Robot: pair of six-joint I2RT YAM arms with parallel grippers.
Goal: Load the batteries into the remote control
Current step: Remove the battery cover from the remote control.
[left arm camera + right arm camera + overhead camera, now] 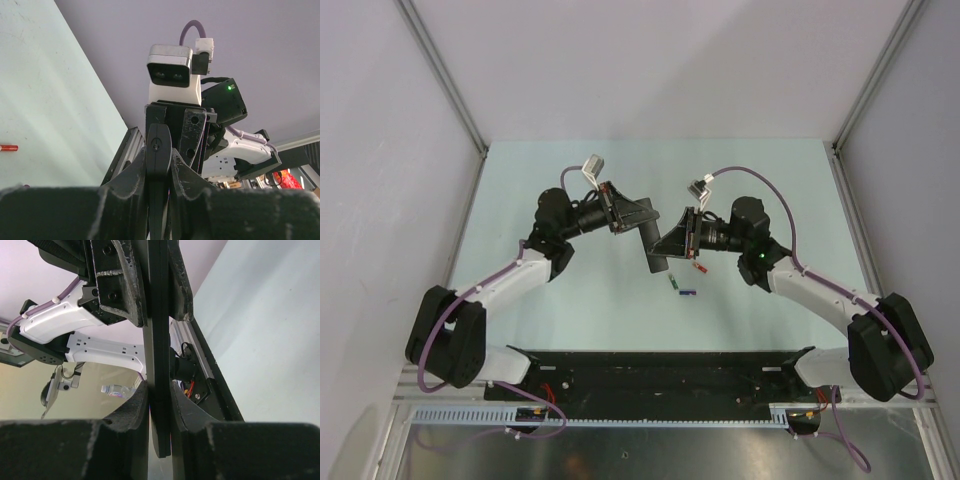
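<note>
The remote control (653, 250) is a slim black bar held in the air between both grippers above the table's middle. My left gripper (638, 220) is shut on its far end. My right gripper (670, 243) is shut on its near part. The left wrist view shows the remote (159, 170) edge-on between my left gripper's (159, 156) fingers. The right wrist view shows the remote (160, 355) edge-on in my right gripper (159, 396). A red battery (699, 266), a green battery (673, 282) and a blue-purple battery (687, 292) lie on the table below the right gripper. The red battery also shows in the left wrist view (8, 148).
The pale green table (570, 300) is framed by grey walls and aluminium posts (440, 75). A black base rail (650, 375) runs along the near edge between the arm bases.
</note>
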